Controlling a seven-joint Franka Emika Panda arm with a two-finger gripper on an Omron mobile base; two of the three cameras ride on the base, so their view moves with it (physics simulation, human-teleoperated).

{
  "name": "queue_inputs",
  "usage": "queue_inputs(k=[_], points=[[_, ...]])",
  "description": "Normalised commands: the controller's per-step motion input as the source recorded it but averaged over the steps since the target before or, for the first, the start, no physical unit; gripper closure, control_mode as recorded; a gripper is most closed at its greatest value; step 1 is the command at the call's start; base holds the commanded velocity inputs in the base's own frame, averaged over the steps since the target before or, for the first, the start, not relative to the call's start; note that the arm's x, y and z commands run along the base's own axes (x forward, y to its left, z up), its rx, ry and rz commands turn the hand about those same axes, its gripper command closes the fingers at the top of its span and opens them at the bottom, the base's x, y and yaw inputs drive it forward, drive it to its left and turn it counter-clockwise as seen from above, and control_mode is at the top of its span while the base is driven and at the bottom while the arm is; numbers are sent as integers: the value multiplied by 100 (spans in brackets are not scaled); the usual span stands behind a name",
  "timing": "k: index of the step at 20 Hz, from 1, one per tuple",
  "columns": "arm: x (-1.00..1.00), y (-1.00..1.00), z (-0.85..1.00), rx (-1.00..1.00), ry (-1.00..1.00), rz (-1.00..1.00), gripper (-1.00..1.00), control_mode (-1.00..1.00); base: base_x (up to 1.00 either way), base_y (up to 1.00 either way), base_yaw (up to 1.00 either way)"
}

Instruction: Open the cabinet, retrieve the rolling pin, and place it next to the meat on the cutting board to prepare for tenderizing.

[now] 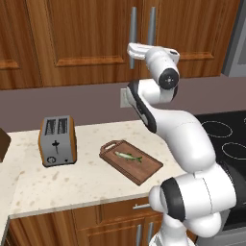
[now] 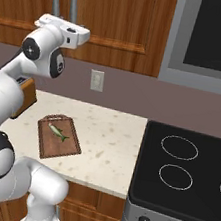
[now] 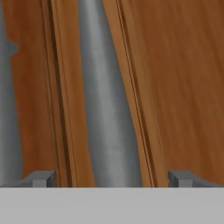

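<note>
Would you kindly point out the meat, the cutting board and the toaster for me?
meat (image 1: 128, 156): left base view, middle of its body.
cutting board (image 1: 144, 169): left base view, bare wood beside the meat.
toaster (image 1: 57, 150): left base view, silver front face.

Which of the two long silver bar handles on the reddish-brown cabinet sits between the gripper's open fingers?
The right door's handle, centred between the fingertips of the gripper; the left door's handle lies outside them.
</note>
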Motion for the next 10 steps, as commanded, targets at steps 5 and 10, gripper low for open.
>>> queue_inputs(k=[5,10], points=[[43,1,-1,0,2,0,-100,-100,0,0,0],[34,3,-17,-1,0,1,100,-100,0,0,0]])
